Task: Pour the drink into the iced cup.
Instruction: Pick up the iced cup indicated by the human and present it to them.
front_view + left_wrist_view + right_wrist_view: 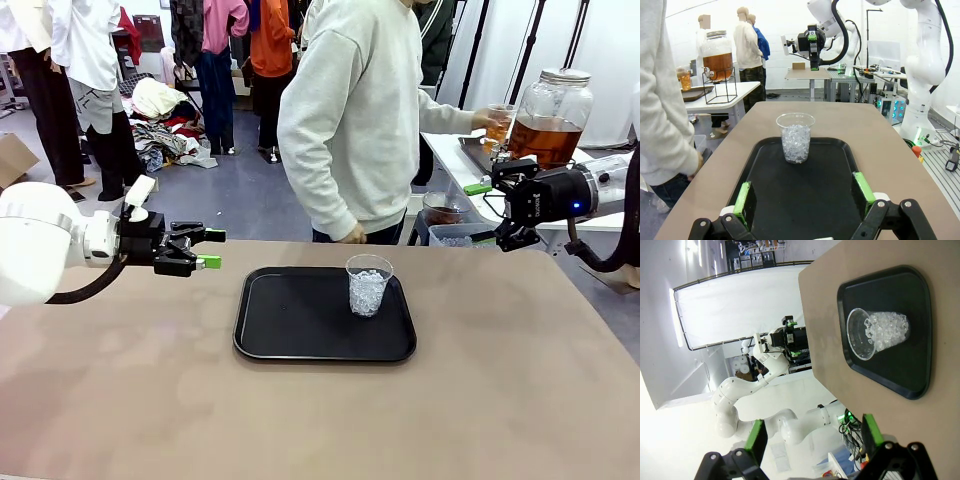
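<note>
The drink [545, 140] is nowhere on my surface [150, 380] yet. It sits amber in a big glass jar [556, 100] on a side table [740, 89] beyond the far right corner, and some is in a small cup [500, 128] that the person's hand [484, 120] holds up beside the jar. The iced cup [368, 285] stands upright on the right half of the black tray [290, 310]. It looks like thin clear plastic, so I judge it light, easy to dent and easy to tip. The jar looks too heavy and smooth for me. If the small cup comes my way, I'd pinch it mid-wall and softly, since it should slosh and flex. My left pincer [212, 249] hovers spread wide left of the tray, and my right pincer [490, 212] hangs spread off the right edge, both empty. From the front, my right pincer hides the jar's base and any tap. I can't read how full the small cup is, though it shows beside the sleeve in the left wrist view.
</note>
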Robot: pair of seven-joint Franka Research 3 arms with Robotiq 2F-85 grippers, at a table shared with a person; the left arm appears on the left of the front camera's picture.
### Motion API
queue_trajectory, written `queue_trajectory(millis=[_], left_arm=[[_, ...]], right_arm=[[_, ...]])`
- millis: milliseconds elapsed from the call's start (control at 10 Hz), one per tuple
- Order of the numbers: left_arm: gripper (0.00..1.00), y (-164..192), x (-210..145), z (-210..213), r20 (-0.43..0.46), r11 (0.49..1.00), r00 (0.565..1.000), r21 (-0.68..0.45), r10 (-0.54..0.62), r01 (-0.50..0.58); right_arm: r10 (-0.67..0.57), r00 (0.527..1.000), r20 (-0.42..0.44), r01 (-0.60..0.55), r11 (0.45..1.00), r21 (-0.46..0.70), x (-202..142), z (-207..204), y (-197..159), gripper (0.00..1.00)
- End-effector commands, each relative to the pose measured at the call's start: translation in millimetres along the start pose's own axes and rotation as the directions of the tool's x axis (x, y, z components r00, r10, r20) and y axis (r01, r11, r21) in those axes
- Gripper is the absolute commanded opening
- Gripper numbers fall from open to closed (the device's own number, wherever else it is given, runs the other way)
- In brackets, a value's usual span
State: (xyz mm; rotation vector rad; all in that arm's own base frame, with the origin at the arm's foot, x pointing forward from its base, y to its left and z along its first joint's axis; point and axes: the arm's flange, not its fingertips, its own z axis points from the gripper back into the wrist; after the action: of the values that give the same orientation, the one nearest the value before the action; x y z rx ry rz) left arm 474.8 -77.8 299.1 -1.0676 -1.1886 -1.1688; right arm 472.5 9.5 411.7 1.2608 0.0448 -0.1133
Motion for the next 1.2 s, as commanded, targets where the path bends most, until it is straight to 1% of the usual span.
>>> queue_trajectory(millis=[0,1100], left_arm=[[1.0,0.1,1.8,-1.0,0.0,1.0,1.0,0.002,0.002,-0.002],[1.0,0.1,1.8,-1.0,0.0,1.0,1.0,0.002,0.002,-0.002]], right_arm=[[0.0,1.0,0.001,0.0,1.0,0.002,0.1,0.1,1.1,1.0],[0.0,1.0,0.001,0.0,1.0,0.002,0.1,0.1,1.1,1.0]])
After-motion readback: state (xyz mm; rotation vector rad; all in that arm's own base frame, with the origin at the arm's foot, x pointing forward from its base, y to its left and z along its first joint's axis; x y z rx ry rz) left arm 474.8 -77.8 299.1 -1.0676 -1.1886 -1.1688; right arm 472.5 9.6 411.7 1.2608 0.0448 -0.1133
